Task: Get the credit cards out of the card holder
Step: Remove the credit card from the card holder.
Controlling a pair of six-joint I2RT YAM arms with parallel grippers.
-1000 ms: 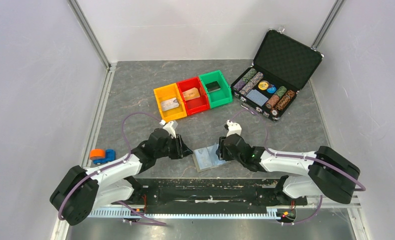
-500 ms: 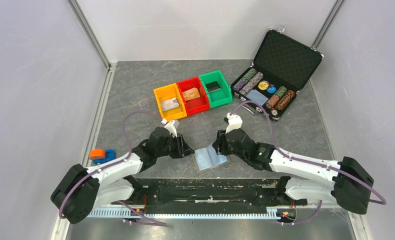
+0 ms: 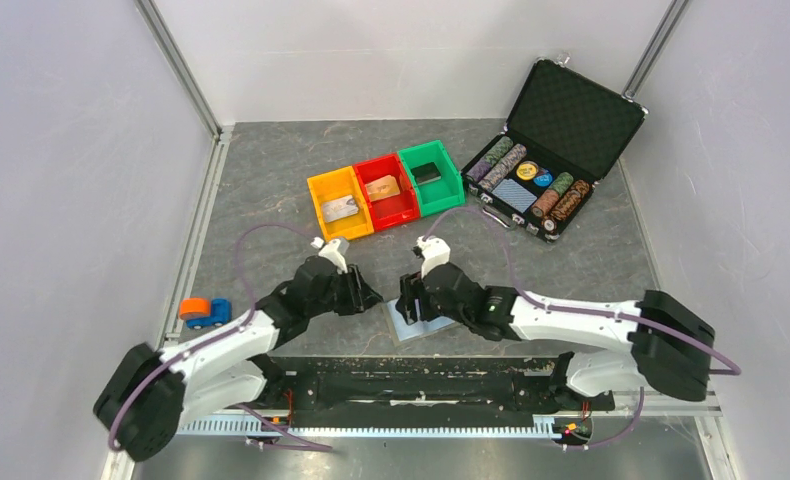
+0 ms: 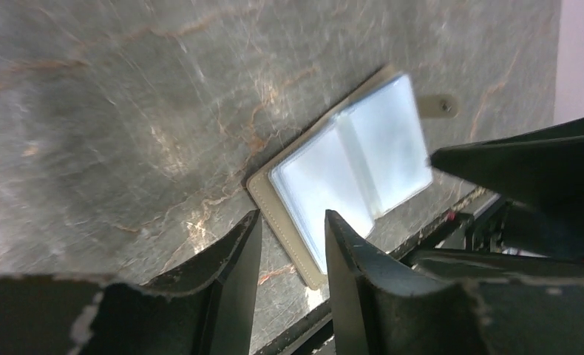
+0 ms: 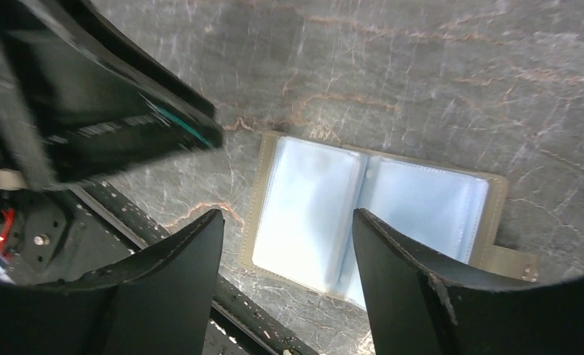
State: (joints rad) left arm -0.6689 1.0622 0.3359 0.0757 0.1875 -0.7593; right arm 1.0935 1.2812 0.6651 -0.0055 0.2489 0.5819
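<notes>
The card holder lies open near the table's front edge, grey outside with two light-blue panels. It also shows in the left wrist view and in the right wrist view. No card shows in its sleeves. My left gripper is open and empty just left of it; in the left wrist view its tips straddle the holder's near corner. My right gripper is open and empty, hovering above the holder's left panel, as the right wrist view also shows. One card lies in each of the yellow bin, the red bin and the green bin.
An open black chip case stands at the back right. An orange and blue tape dispenser sits at the left. The black front rail runs just below the holder. The two grippers are close together.
My right gripper has moved left across the card holder, from its right side to above its left panel. My left gripper has barely moved. The holder stays open.
</notes>
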